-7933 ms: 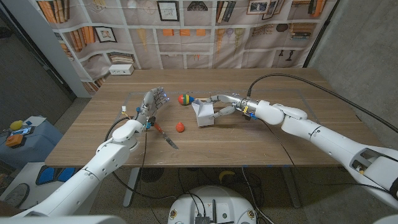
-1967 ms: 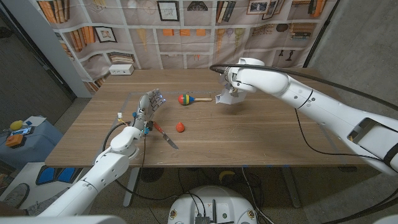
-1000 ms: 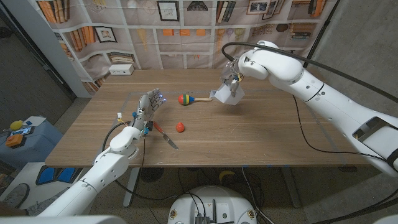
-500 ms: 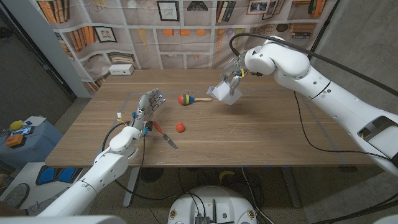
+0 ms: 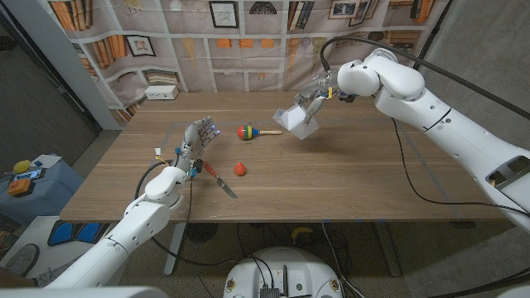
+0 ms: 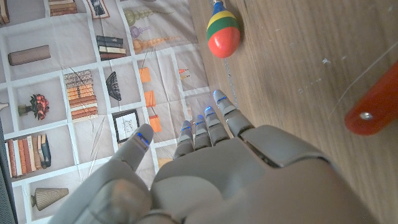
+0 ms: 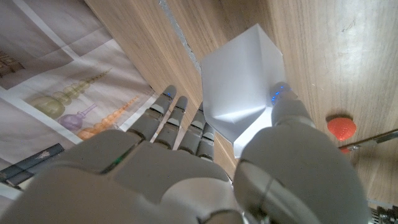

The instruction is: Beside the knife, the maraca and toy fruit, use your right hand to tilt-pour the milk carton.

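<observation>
My right hand (image 5: 317, 93) holds the white milk carton (image 5: 296, 121) in the air above the far middle of the table, tilted with its top toward the left. In the right wrist view the carton (image 7: 244, 102) sits between the fingers (image 7: 180, 124) and the thumb. The maraca (image 5: 246, 132), striped red, yellow and green with a wooden handle, lies left of the carton. A red toy fruit (image 5: 239, 169) and a red-handled knife (image 5: 219, 180) lie nearer the front. My left hand (image 5: 197, 139) stands open beside the knife handle, fingers apart, holding nothing.
The wooden table (image 5: 348, 182) has bare surface on its right half and along the front. A white box (image 5: 161, 92) sits on the far left corner. A bookshelf-print backdrop hangs behind the table.
My right arm has lifted the carton off the table, carried it up and back, and tipped it further. The left hand, maraca, fruit and knife have stayed put.
</observation>
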### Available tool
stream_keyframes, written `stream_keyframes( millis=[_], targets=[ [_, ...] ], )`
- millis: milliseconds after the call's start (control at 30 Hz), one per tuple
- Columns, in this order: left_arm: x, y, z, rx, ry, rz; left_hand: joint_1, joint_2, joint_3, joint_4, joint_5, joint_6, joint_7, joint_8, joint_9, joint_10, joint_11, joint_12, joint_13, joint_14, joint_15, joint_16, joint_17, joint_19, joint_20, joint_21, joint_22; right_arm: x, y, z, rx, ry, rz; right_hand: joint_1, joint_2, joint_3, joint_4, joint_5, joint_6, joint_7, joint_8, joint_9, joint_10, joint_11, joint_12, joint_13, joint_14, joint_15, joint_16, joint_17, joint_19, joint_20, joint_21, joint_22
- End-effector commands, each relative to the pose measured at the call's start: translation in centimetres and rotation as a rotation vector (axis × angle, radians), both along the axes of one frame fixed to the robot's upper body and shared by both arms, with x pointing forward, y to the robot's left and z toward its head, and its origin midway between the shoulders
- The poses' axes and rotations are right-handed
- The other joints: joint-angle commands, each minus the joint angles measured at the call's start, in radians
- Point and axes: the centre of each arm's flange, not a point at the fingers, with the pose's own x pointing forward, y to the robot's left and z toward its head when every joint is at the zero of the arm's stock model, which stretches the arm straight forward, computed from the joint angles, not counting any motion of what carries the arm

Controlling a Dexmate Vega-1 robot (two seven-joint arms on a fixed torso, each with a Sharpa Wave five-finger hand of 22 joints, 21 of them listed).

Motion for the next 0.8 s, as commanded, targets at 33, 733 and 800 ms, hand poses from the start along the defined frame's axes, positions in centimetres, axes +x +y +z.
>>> stream_keyframes(
  millis=[33, 733, 800],
  targets=[
    [0.4, 0.2, 0.6, 0.006, 0.003, 0.001, -0.013, 0.072, 0.005, 0.0, -0.003, 0.009, -0.001, 0.003, 0.006, 0.001, 0.005, 0.0, 0.004, 0.003, 0.007, 0.0, 0.004, 0.005, -0.001, -0.001, 0.005, 1.3, -2.8, -0.2, 0.235, 0.107, 0.088, 0.002, -0.005, 0.008, -0.002, 0.008, 0.005, -0.003, 0.002, 0.001, 0.0, 0.001, 0.003, 0.004, 0.0, -0.086, -0.003, 0.005, -0.003, 0.004, -0.001, 0.002],
    [0.5, 0.7, 1.4, 0.016, -0.007, 0.038, -0.009, 0.071, 0.011, -0.008, -0.003, 0.016, -0.003, 0.004, 0.006, 0.006, 0.006, 0.001, 0.005, -0.023, 0.017, -0.01, 0.002, -0.006, -0.001, -0.005, 0.005, 4.2, -4.9, -4.1, 0.537, 0.189, 0.234, -0.001, -0.004, 0.01, 0.0, 0.012, 0.001, 0.006, -0.001, 0.001, 0.002, 0.004, 0.004, 0.006, -0.003, -0.079, -0.008, 0.008, -0.016, 0.014, -0.004, 0.002],
    [0.4, 0.8, 1.4, 0.016, -0.007, 0.042, -0.008, 0.071, 0.012, -0.01, -0.004, 0.017, -0.003, 0.004, 0.006, 0.006, 0.006, 0.001, 0.005, -0.029, 0.015, -0.011, 0.002, -0.012, -0.003, -0.007, 0.005, 4.4, -4.9, -4.5, 0.557, 0.189, 0.24, -0.005, -0.005, 0.009, 0.002, 0.012, 0.002, 0.006, -0.001, 0.001, 0.002, 0.003, 0.004, 0.006, -0.004, -0.079, -0.009, 0.008, -0.018, 0.023, -0.005, 0.002]
  ],
)
